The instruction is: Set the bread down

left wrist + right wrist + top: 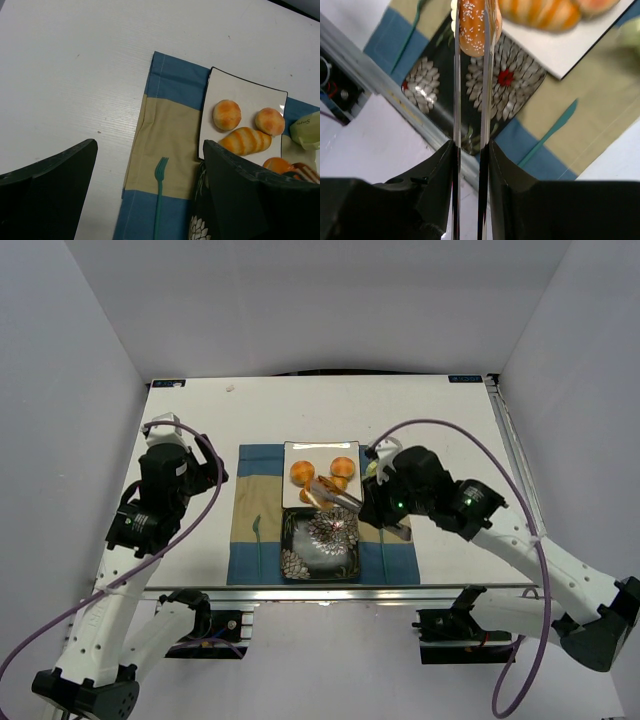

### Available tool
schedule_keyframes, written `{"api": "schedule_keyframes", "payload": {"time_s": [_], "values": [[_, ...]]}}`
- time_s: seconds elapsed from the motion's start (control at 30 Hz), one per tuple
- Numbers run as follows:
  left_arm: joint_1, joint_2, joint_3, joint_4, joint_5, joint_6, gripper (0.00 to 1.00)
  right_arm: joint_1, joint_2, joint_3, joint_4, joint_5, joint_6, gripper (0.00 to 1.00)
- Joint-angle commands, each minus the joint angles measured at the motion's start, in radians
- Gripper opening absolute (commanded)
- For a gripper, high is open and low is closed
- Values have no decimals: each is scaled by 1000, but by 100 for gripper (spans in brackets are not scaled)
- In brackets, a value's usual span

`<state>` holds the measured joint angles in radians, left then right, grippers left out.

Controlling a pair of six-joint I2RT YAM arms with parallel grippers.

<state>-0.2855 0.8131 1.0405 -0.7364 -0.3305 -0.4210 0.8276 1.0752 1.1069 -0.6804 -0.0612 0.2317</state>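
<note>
Because the bread is handled through a tool rather than by the fingers directly, the right gripper is shown clamped on the tongs. Their two metal blades are squeezed nearly together between the jaws, so that the seeded roll is pinched at the far tips, well ahead of the gripper. Beneath those tips lies the dark flowered plate, judged to be the destination. The roll is carried over its far edge, and whether contact has been made cannot be told. Beyond the tips, the white plate with the other rolls is seen. The left gripper is held with its fingers wide apart and nothing between them, the placemat and a green fork lying ahead of it. This arm is presumably kept aside so that the working arm is left unobstructed.
</note>
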Motion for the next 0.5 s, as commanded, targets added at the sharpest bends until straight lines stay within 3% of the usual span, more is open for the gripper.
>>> {"api": "schedule_keyframes", "payload": {"time_s": [0.0,0.23,0.47], "values": [[-3,-15,-20,22,33,-24,98,37,-40,-100,73,-18,80,28],[-3,-14,-22,14,31,-25,98,129,-32,-245,142,-9,130,28],[-3,-15,-37,19,34,-30,98,188,-9,-280,174,9,156,28]]}}
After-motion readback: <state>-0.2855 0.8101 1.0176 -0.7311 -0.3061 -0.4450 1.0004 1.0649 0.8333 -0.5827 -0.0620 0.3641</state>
